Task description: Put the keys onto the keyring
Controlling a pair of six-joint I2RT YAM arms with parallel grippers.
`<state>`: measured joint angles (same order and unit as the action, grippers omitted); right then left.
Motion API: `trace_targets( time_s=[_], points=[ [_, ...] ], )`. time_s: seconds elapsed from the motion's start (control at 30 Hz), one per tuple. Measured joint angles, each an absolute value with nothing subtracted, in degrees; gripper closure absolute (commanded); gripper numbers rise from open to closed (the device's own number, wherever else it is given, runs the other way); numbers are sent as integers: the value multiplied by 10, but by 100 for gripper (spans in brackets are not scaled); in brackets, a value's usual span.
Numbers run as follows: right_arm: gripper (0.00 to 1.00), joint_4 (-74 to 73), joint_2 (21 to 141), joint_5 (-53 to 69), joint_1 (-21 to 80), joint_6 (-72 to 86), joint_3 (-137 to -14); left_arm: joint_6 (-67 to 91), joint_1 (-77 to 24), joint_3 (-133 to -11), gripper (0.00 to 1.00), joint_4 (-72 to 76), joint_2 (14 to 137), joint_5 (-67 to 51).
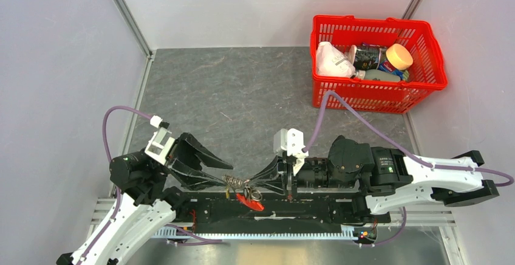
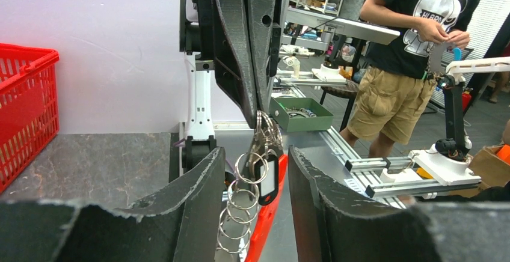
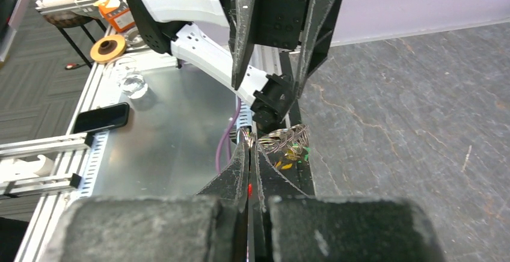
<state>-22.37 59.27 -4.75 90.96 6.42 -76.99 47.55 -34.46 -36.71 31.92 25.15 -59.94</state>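
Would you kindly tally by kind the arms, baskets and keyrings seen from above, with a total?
arms: 2, the left arm and the right arm
basket: 1
keyring: 1
total: 4

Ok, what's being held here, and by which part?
The right pincer is shut on the keyring, pinching its top metal rings at the fingertips. The left pincer stands open around the hanging rings, gripping nothing.
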Motion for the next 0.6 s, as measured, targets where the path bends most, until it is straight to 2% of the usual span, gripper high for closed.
trace_targets(
  time_s=[0.27, 0.6],
  points=[
    [100, -219, 614, -30, 909, 86, -790, 474, -345, -378, 48, 301, 252, -586],
    [100, -189, 623, -30, 908, 95, -790, 474, -345, -379, 53, 301, 252, -585]
  ],
)
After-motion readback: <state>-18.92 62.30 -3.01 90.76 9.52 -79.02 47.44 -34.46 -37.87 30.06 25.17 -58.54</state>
